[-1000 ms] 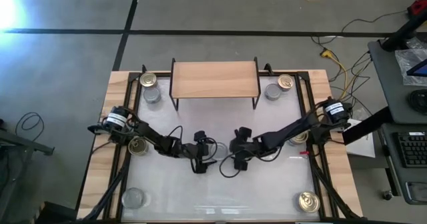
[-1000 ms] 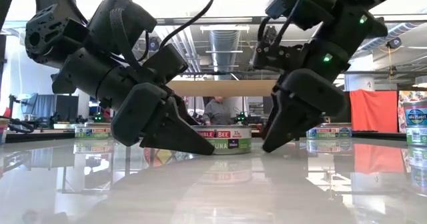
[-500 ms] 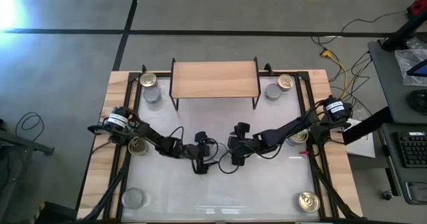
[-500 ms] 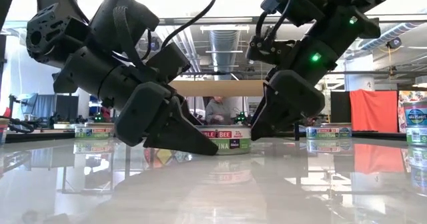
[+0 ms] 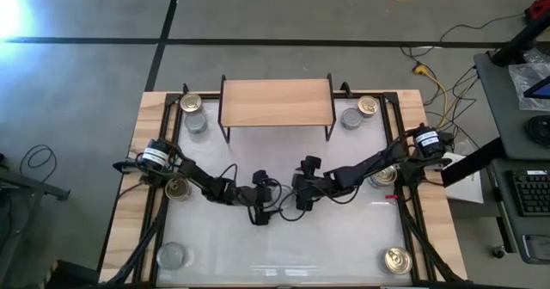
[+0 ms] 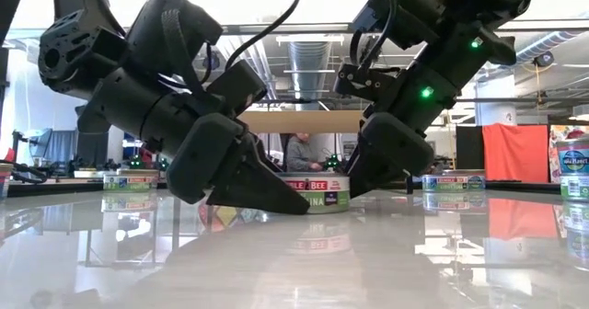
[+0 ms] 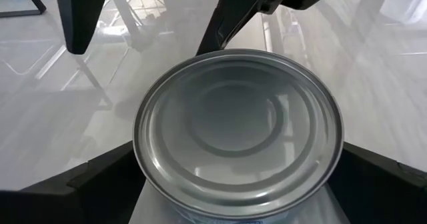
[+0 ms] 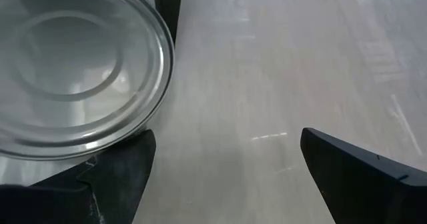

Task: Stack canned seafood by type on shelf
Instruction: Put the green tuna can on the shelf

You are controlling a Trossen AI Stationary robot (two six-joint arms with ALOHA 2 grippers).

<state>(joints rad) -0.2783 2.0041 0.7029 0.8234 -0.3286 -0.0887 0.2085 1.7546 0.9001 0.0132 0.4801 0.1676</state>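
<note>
Both claws work low at the middle of the worktop (image 5: 284,237). Left claw (image 5: 260,210) stands wide open with a silver-topped can (image 7: 238,127) between its fingers (image 7: 100,174), which flank the can's sides without clamping it. Right claw (image 5: 302,196) is also spread wide, just beside the same can (image 8: 70,71); the can sits off to one finger's side, not inside the gap. In the low view the can (image 6: 317,193) rests on the worktop between the two claws. The shelf (image 5: 276,102) stands bare at the far edge. Other cans sit near the far corners, the side edges and the near corners.
</note>
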